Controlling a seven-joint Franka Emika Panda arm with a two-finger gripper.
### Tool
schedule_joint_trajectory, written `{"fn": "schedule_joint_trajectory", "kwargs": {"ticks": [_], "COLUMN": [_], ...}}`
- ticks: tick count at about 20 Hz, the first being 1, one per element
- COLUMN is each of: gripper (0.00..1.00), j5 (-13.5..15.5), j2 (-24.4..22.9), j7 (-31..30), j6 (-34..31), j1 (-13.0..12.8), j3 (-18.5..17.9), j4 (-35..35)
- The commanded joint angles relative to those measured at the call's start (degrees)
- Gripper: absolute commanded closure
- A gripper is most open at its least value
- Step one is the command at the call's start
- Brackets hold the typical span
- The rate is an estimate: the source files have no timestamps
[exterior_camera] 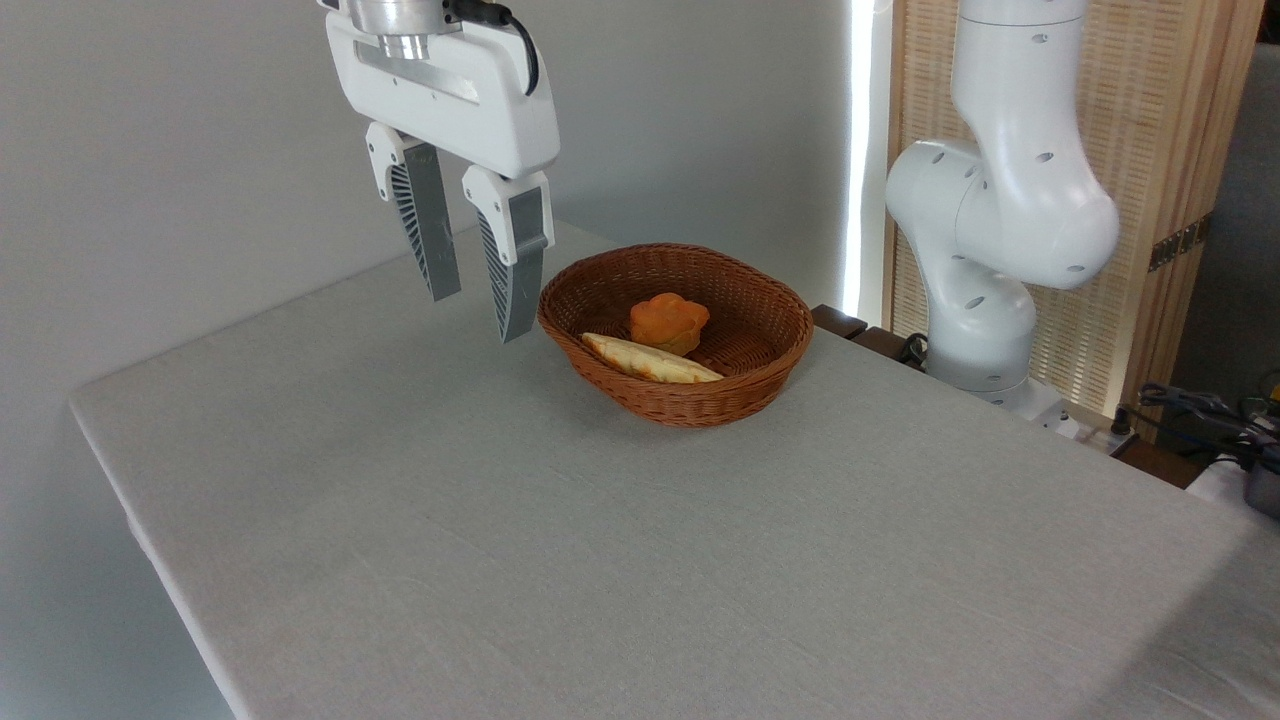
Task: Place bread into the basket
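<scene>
The oval brown wicker basket (740, 385) stands on the table toward the back. Inside it lies the bread (650, 359), a long tapered golden loaf along the near inner wall. My gripper (478, 312) hangs in the air just left of the basket's left rim, well above the tabletop. Its two grey ribbed fingers (512, 270) point down and stand apart, with nothing between them.
A small orange flower-shaped bun (668, 320) sits in the basket behind the loaf. The arm's white base (985, 250) stands at the back right beside a slatted wooden screen. Cables and gear (1215, 420) lie at the far right. The grey table (600, 560) edge runs along the left.
</scene>
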State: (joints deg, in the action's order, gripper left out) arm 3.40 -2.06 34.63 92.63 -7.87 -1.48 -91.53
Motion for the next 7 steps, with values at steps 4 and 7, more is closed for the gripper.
{"fn": "schedule_joint_trajectory", "kwargs": {"ticks": [4, 7], "gripper": [0.00, 0.00], "j5": [-0.68, -0.68], "j2": [0.91, 0.91], "j7": [0.79, 0.79], "j6": [-1.22, -1.31], "j1": [-0.74, -0.74], "j3": [-0.37, -0.37], "j4": [1.18, 1.18]}}
